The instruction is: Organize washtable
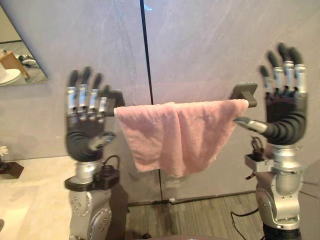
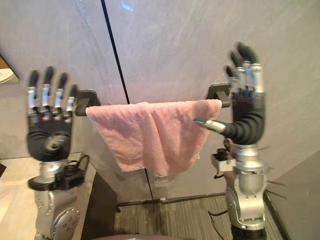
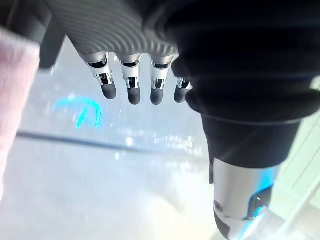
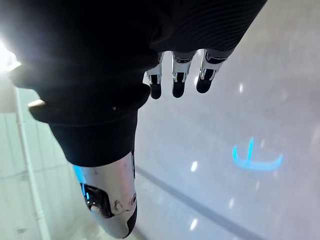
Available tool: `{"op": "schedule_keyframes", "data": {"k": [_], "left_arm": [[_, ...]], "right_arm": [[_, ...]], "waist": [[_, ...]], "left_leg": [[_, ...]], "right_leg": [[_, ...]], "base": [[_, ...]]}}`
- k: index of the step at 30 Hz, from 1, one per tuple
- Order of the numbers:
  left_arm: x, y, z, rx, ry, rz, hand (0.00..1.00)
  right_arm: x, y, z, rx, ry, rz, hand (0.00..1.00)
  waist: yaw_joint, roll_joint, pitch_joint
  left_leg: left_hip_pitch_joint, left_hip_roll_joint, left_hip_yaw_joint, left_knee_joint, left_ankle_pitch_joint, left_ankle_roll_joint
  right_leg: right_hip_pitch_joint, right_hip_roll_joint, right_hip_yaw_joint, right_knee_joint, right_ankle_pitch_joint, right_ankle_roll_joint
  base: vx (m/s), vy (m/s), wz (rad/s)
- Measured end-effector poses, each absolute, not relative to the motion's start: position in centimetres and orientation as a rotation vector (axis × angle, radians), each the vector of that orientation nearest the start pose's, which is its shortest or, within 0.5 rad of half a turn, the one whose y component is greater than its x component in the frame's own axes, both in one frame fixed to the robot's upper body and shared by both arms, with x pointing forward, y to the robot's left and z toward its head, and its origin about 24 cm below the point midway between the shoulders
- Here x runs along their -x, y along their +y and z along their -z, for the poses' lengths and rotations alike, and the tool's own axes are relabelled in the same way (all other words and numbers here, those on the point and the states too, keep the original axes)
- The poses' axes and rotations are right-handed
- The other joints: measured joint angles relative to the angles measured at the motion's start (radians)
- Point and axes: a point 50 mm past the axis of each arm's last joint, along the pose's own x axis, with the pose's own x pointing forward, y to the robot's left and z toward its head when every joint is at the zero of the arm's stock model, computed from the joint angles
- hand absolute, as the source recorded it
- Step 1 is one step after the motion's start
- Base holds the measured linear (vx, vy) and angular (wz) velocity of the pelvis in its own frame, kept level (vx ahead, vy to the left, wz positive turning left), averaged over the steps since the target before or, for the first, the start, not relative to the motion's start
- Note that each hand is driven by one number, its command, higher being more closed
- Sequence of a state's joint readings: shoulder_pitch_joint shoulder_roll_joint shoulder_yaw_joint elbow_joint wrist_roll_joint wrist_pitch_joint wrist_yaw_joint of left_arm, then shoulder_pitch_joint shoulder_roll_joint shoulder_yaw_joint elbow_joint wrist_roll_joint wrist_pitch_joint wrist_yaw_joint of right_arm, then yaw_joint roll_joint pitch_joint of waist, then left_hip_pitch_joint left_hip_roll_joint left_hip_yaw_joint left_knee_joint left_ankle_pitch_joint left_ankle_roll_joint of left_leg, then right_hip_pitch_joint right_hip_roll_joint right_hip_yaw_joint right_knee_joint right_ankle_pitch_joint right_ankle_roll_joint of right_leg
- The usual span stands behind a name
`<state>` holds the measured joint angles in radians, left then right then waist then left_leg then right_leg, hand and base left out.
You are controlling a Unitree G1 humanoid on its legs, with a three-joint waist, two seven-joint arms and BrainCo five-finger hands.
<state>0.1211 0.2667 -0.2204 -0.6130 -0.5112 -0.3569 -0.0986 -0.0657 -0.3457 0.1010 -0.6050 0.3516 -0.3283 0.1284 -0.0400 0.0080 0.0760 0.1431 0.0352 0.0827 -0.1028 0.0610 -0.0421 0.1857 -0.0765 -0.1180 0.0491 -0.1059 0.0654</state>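
Note:
A pink towel (image 1: 177,132) hangs folded over a wall rail (image 1: 120,108) between two dark brackets. My left hand (image 1: 85,120) is raised just left of the rail's left end, palm toward me, fingers straight up and open, holding nothing. My right hand (image 1: 282,107) is raised at the rail's right end beside the bracket (image 1: 246,92), fingers straight, its thumb pointing toward the towel's right edge without gripping it. In the left wrist view the fingers (image 3: 132,82) stand straight with the towel's edge (image 3: 15,90) beside them. The right wrist view shows straight fingers (image 4: 177,75) against the wall.
A grey stone wall with a dark vertical seam (image 1: 147,60) stands behind the rail. A beige countertop (image 1: 30,195) lies at the lower left, with a mirror corner (image 1: 17,60) above it. Wood floor (image 1: 200,215) shows below the towel.

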Motion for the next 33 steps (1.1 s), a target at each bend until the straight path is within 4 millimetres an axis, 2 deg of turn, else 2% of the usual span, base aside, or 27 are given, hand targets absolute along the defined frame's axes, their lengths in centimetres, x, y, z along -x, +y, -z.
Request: {"op": "schedule_keyframes", "data": {"k": [3,4,6,12,16,22,25,27,29,33], "left_arm": [[-19.2,11.7,-16.0,0.284,-0.655,0.608,0.00],[-19.3,11.4,-15.6,0.267,-0.631,0.642,0.00],[-19.9,11.0,-13.6,0.218,-0.502,0.723,0.00],[-20.7,11.7,-9.2,0.114,-0.239,0.755,0.00],[-20.5,11.4,-7.5,0.083,-0.167,0.744,0.00],[-20.9,9.7,-3.6,-0.022,-0.061,0.533,0.00],[-21.1,9.6,-2.8,-0.079,-0.041,0.471,0.00],[-21.7,10.1,-3.3,-0.085,-0.078,0.366,0.00],[-22.0,11.0,-3.6,-0.112,-0.099,0.288,0.00],[-22.4,13.0,-3.8,-0.167,-0.114,0.160,0.00]], "right_arm": [[-19.9,-12.1,-20.1,0.006,-0.846,-0.697,0.00],[-20.0,-11.9,-19.7,0.015,-0.814,-0.733,0.00],[-20.8,-11.7,-17.3,0.060,-0.646,-0.836,0.00],[-21.9,-13.0,-12.4,0.120,-0.344,-0.892,0.00],[-21.9,-13.3,-10.4,0.151,-0.270,-0.869,0.00],[-22.1,-12.6,-5.6,0.172,-0.180,-0.588,0.00],[-22.3,-13.1,-4.4,0.219,-0.141,-0.478,0.00],[-22.2,-14.9,-2.0,0.253,-0.020,-0.326,0.00],[-21.9,-16.4,-1.1,0.271,0.037,-0.225,0.00],[-21.9,-19.2,-1.5,0.284,0.031,-0.031,0.00]], "waist": [[0.000,0.003,-0.012],[0.000,0.002,-0.013],[-0.001,-0.002,-0.014],[-0.003,-0.001,-0.013],[-0.002,0.001,-0.012],[-0.002,0.002,-0.010],[-0.002,0.003,-0.007],[0.001,0.003,-0.007],[0.000,0.004,-0.007],[-0.008,0.003,-0.005]], "left_leg": [[0.001,-0.003,-0.003,0.000,0.005,0.006],[0.001,-0.003,-0.003,0.000,0.007,0.006],[0.002,-0.006,-0.003,0.000,0.009,0.006],[0.002,-0.006,-0.002,0.000,0.009,0.006],[-0.002,-0.006,-0.001,0.000,0.010,0.005],[-0.010,-0.007,-0.010,-0.001,0.018,0.005],[-0.013,-0.007,-0.019,-0.001,0.023,0.005],[-0.018,-0.007,-0.028,-0.001,0.025,0.005],[-0.024,-0.008,-0.033,-0.001,0.025,0.005],[-0.035,-0.007,-0.030,-0.001,0.030,0.006]], "right_leg": [[0.001,-0.005,-0.004,0.003,0.000,0.000],[0.001,-0.005,-0.004,0.004,0.000,0.000],[0.000,-0.005,-0.003,0.005,0.000,0.000],[-0.002,-0.005,-0.003,0.006,0.000,0.000],[-0.009,-0.005,-0.003,0.009,0.000,0.000],[-0.016,-0.006,-0.013,0.019,-0.002,-0.004],[-0.016,-0.006,-0.017,0.018,-0.004,-0.006],[-0.017,-0.006,-0.022,0.017,-0.006,-0.005],[-0.021,-0.006,-0.026,0.016,-0.005,-0.005],[-0.033,-0.005,-0.024,0.014,0.000,-0.004]], "base": [[-0.02,0.007,0.03],[0.00,0.000,0.00],[-0.02,-0.002,-0.01],[-0.01,-0.001,-0.01],[0.00,0.000,0.00],[-0.03,-0.009,0.04],[-0.05,-0.011,0.10],[-0.05,-0.012,0.12],[-0.04,-0.013,0.07],[-0.01,-0.012,-0.03]]}}
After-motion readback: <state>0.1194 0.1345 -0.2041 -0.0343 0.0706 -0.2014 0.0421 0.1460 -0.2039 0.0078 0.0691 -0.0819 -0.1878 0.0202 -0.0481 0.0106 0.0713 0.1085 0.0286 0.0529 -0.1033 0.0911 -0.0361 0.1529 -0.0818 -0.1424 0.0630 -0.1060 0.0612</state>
